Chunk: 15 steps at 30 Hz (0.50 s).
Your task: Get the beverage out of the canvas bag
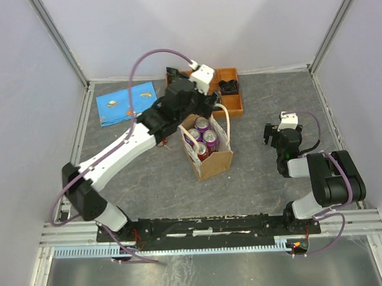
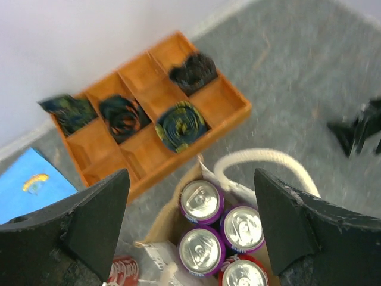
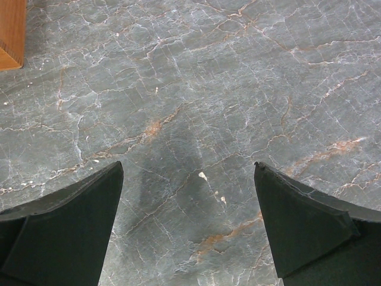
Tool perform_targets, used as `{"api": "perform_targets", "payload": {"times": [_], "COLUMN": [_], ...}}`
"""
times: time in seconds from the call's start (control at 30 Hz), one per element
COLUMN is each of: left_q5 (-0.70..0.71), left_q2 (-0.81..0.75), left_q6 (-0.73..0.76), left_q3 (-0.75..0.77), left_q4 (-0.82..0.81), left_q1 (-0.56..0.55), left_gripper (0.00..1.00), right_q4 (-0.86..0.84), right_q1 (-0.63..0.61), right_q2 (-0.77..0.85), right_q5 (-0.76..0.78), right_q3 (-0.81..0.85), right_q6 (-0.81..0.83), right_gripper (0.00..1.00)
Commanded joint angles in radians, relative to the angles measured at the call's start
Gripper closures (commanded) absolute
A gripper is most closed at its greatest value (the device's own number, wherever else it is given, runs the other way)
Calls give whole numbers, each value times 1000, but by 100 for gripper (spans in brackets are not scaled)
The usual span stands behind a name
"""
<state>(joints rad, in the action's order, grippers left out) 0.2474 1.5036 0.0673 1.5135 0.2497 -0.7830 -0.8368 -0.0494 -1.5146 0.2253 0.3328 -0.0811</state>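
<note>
The small boxy tan-brown canvas bag [image 1: 216, 162] with white rope handles stands upright mid-table, holding three purple beverage cans [image 2: 201, 199] and one red can [image 1: 203, 150], all upright and packed together. The left gripper [image 2: 190, 179] hovers just above the bag's open top, its black jaws wide apart and holding nothing. The right gripper [image 3: 187, 170] hangs over the grey marbled tabletop [image 3: 190, 71] well to the bag's right, jaws likewise apart.

The place looks like a robotics lab test cell. A grey stone-patterned table [image 1: 256, 178] is boxed in by plain white panels [image 1: 205, 22] on aluminium posts [image 1: 60, 41]. Two robot arms [image 1: 121, 149] are bolted to a metal rail [image 1: 207, 226] at its near edge, with cables [image 1: 155, 54] looping loose.
</note>
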Motion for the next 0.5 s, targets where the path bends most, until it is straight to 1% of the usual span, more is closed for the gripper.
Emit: {"api": "perform_targets", "payload": {"times": [0.0, 0.2, 0.47], "left_q5": [-57, -52, -47], "left_q2": [127, 245, 292], "left_q6": [71, 46, 1], "left_q3": [57, 122, 108], "left_q4": [134, 243, 315], "left_q1": [-36, -68, -80], "left_gripper": [9, 10, 10], "right_q4": [-33, -33, -33], "right_q1": [3, 3, 3], "right_q2": [9, 8, 9], "right_q5": [-1, -1, -1], "right_q3": [26, 26, 26], "right_q6": [4, 6, 6], "right_gripper": [1, 1, 1]}}
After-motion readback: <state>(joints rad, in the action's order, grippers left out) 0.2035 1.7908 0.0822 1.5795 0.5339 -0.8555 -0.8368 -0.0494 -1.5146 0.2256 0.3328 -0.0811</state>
